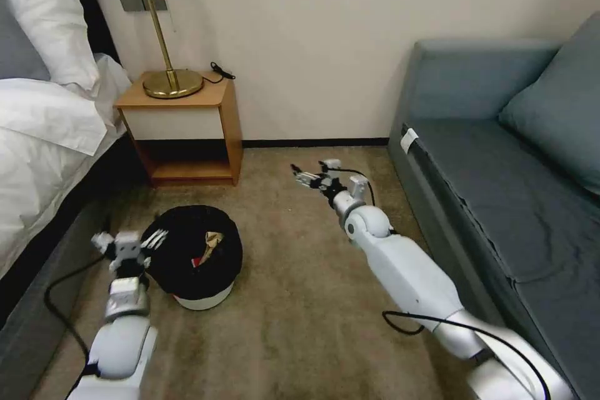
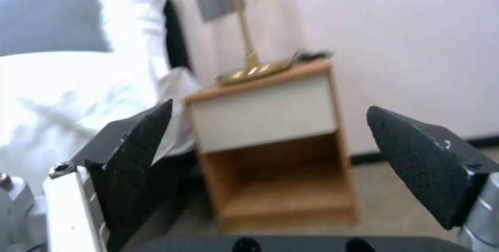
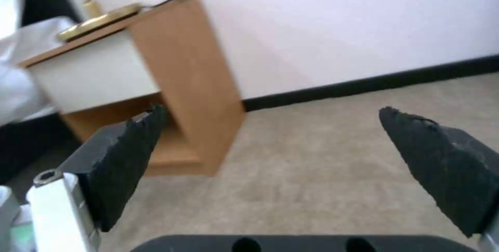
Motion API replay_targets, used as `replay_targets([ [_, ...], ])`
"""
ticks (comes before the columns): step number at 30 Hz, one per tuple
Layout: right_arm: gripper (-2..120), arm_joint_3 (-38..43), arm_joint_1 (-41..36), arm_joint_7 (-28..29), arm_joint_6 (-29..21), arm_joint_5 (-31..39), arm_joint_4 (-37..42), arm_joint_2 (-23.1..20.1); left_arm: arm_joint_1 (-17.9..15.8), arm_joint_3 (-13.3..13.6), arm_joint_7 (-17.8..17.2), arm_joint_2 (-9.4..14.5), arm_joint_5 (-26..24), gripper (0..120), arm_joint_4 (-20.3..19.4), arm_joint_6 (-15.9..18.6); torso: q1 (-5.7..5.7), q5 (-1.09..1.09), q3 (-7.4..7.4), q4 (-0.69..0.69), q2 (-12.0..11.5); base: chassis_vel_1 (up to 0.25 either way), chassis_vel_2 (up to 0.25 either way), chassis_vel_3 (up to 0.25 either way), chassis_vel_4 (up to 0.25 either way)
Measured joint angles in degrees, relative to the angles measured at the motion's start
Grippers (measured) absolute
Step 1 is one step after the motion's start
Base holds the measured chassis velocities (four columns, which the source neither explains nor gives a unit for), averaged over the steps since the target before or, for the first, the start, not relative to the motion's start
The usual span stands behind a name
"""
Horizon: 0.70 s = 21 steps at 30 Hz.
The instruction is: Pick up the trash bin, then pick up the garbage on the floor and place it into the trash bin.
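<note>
— Trash bin (image 1: 203,297) sits on the carpet (image 1: 300,325), litter already inside; left hand (image 1: 128,244) hovers spread at its rim.
— Straddle one wall, then pinch firmly; the liner looks slippery.
— Right hand (image 1: 310,175)?
— Spread, empty, over bare carpet between nightstand (image 1: 187,131) and sofa (image 1: 500,200).

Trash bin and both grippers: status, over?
Left gripper open beside trash bin, empty. Right gripper open, empty over bare carpet. Bin on floor, scraps inside. Nothing in the way.
</note>
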Motion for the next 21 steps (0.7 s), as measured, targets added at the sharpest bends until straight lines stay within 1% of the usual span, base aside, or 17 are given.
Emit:
replay_targets([
  [1,100,1.9,-0.8,0.5,0.3,-0.6,0.0,0.8,-1.7,1.2,0.7,-0.3,-0.9,100,0.9,0.0,0.0,-0.02,0.01,0.01,0.0,0.0,0.0,0.0,0.0],
  [3,100,4.2,-1.4,1.2,0.9,-1.5,-0.9,2.4,-3.9,2.6,2.2,-0.9,-2.7,100,2.6,-0.6,0.0,-0.02,0.0,0.01,0.0,0.0,0.0,0.0,0.0],
  [4,100,4.2,-1.4,1.2,0.9,-1.5,-0.9,2.4,-3.9,2.6,2.2,-0.9,-2.7,100,2.6,-0.6,0.0,-0.02,0.0,0.01,0.0,0.0,0.0,0.0,0.0],
  [6,100,6.8,-1.7,1.4,2.5,-3.5,-3.5,5.1,-5.4,3.9,4.3,-1.3,-4.5,100,4.2,-1.1,0.0,-0.03,0.0,0.03,0.0,0.0,0.0,0.0,0.0],
  [7,100,6.8,-1.7,1.4,2.5,-3.5,-3.5,5.1,-5.4,3.9,4.3,-1.3,-4.5,100,4.2,-1.1,0.0,-0.03,0.0,0.03,0.0,0.0,0.0,0.0,0.0],
  [9,100,9.4,-1.6,0.0,5.0,-6.6,-7.7,8.3,-6.9,5.4,6.9,-1.3,-5.6,100,6.2,-2.0,0.0,-0.01,0.0,0.05,0.0,0.0,0.0,0.0,0.0],
  [10,100,9.4,-1.6,0.0,5.0,-6.6,-7.7,8.3,-6.9,5.4,6.9,-1.3,-5.6,100,6.2,-2.0,0.0,-0.01,0.0,0.05,0.0,0.0,0.0,0.0,0.0],
  [12,100,11.7,-0.6,-2.5,6.9,-8.6,-11.6,11.2,-8.3,6.6,8.9,-1.7,-6.0,100,8.5,-3.0,0.0,-0.02,0.0,0.05,0.0,0.0,0.0,0.0,0.0],
  [13,100,11.7,-0.6,-2.5,6.9,-8.6,-11.6,11.2,-8.3,6.6,8.9,-1.7,-6.0,100,8.5,-3.0,0.0,-0.02,0.0,0.05,0.0,0.0,0.0,0.0,0.0],
  [14,100,12.4,-0.3,-3.0,7.2,-8.8,-12.8,12.4,-8.8,7.0,9.5,-2.1,-6.3,100,9.4,-3.1,0.0,-0.03,0.0,0.03,0.0,0.0,0.0,0.0,0.0],
  [16,100,13.1,0.1,-3.3,7.4,-8.9,-14.3,13.9,-9.1,7.2,9.6,-2.3,-6.4,100,10.0,-3.2,0.0,-0.01,0.01,0.05,0.0,0.0,0.0,0.0,0.0],
  [21,100,13.3,0.2,-3.4,7.5,-8.9,-14.5,14.1,-9.1,7.2,9.6,-2.4,-6.5,100,10.1,-3.2,0.0,-0.02,0.0,0.05,0.0,0.0,0.0,0.0,0.0],
])
